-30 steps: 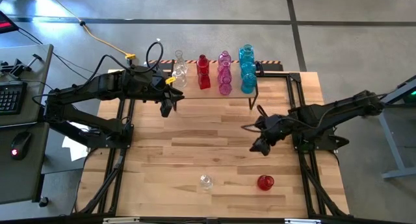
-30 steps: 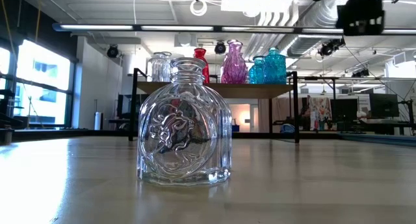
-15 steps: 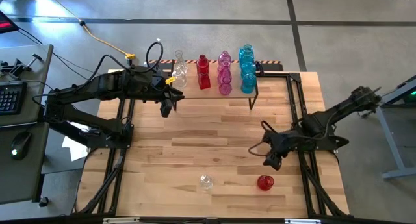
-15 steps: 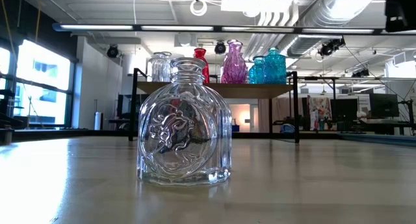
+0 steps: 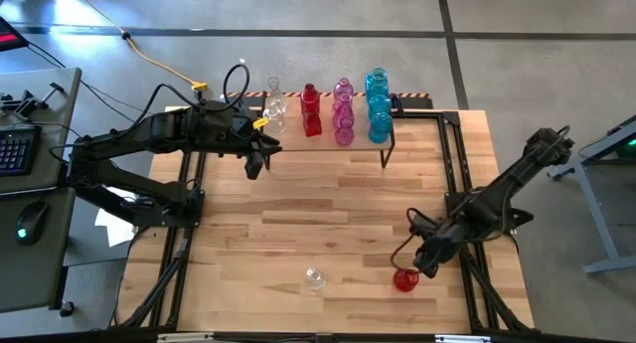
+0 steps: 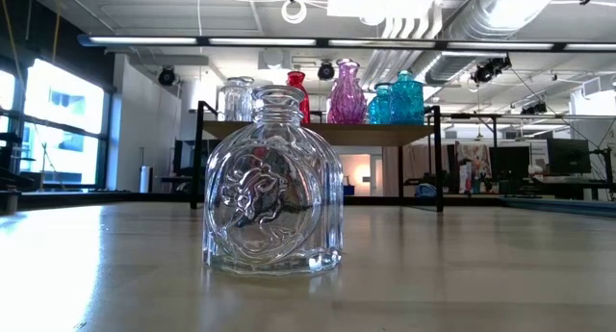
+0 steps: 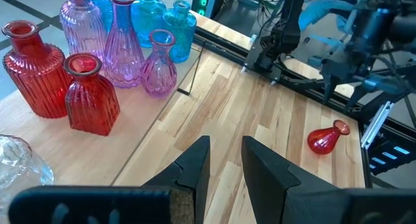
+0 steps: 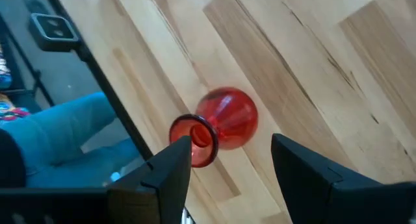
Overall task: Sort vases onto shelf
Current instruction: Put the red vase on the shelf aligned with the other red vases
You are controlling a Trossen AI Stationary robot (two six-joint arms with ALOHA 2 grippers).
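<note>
Glass vases (image 5: 344,124): two loose on table.

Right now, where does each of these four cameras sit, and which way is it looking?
High view: above the table, looking straight down; both arms show, the right gripper by the red vase.
Low view: at tabletop height, facing the clear vase and the shelf; no arm shows.
Left wrist view: over the left gripper, facing shelf vases.
Right wrist view: above the standing red vase, between open fingers.
Shared: both wrist views and the high view see that red vase.
</note>
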